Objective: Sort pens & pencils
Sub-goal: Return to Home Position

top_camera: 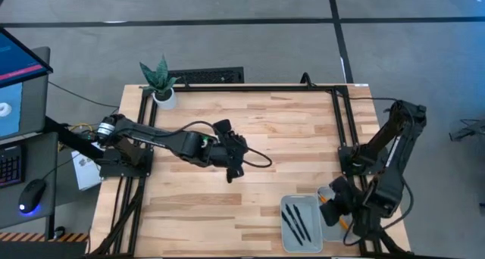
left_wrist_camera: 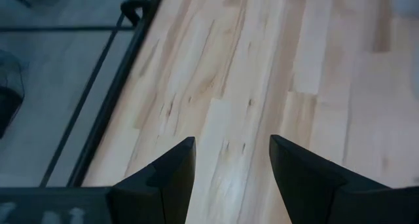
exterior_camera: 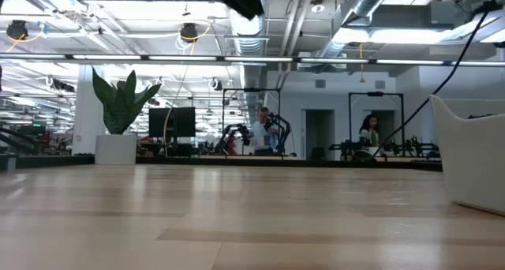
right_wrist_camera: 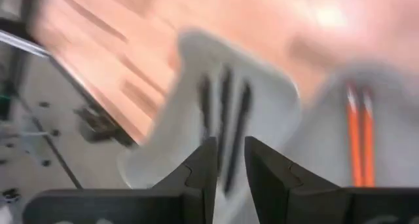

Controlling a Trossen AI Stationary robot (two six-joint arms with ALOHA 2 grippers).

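Three black pens (top_camera: 298, 221) lie side by side in a white tray (top_camera: 285, 244) near the table's near right corner; they also show in the right wrist view (right_wrist_camera: 226, 106). Two orange pencils (right_wrist_camera: 359, 132) lie in a second tray (right_wrist_camera: 393, 99) right of it. My right gripper (right_wrist_camera: 228, 149) hovers above the two trays (top_camera: 336, 204), with its fingers a narrow gap apart and nothing between them. My left gripper (top_camera: 233, 172) is over the middle of the table, open and empty (left_wrist_camera: 232, 152), above bare wood.
A potted plant (top_camera: 161, 81) stands at the far left corner and shows in the low view (exterior_camera: 118, 104). A black frame rail (top_camera: 337, 115) runs along the table's right part. The pen tray's white wall (exterior_camera: 473, 151) rises at the low view's right. People stand far behind.
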